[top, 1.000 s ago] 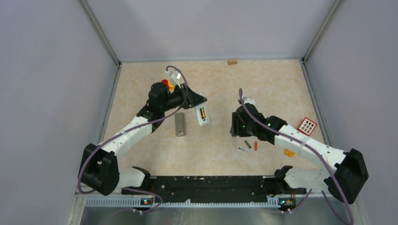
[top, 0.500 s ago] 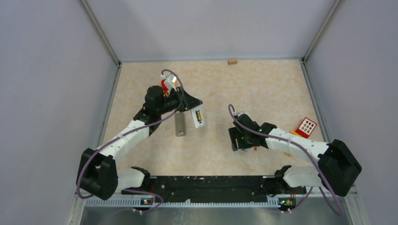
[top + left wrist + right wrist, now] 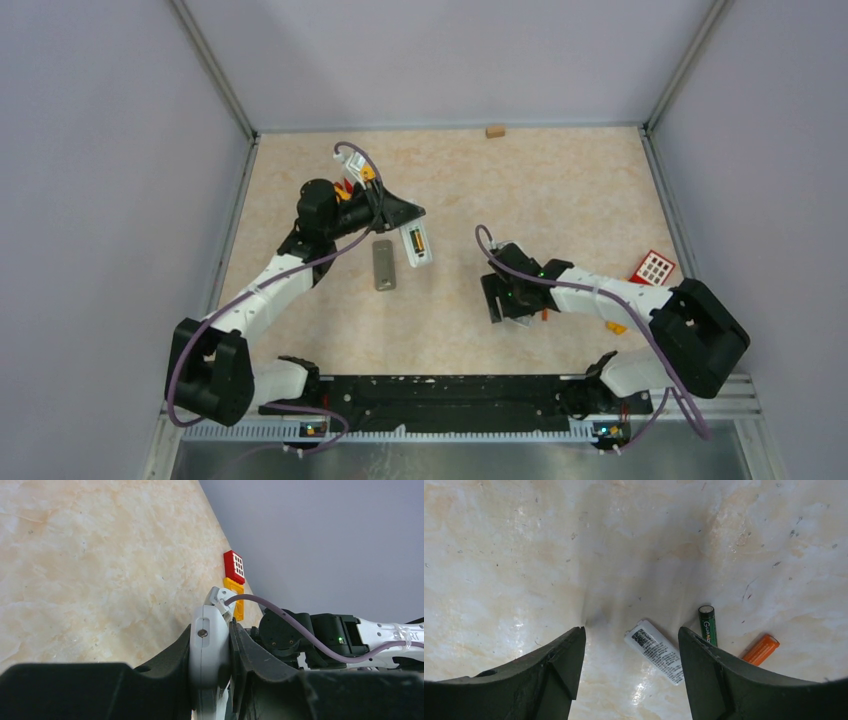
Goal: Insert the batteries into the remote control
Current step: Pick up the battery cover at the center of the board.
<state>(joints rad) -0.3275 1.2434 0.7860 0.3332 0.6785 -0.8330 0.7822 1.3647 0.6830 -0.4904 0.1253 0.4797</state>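
My left gripper (image 3: 403,222) is shut on a white remote control (image 3: 416,244), held above the table with its open battery bay facing up. In the left wrist view the remote control (image 3: 209,650) is clamped edge-on in the left gripper (image 3: 210,630). My right gripper (image 3: 630,635) hangs open, low over the table. A white labelled battery cover (image 3: 656,651) lies between its fingers. Just outside the right finger lie two batteries, a green-black one (image 3: 708,625) and an orange one (image 3: 761,649). From above, the right gripper (image 3: 503,298) hides most of them.
A grey oblong piece (image 3: 384,264) lies flat beside the held remote. A red block with a white grid (image 3: 655,267) and an orange block (image 3: 616,327) sit at the right. A small tan block (image 3: 494,131) is at the back wall. Red-yellow toy blocks (image 3: 350,190) sit behind the left wrist.
The right gripper has moved toward the near left, come down over the batteries and cover, and opened wider. The left arm has shifted slightly left with the remote.
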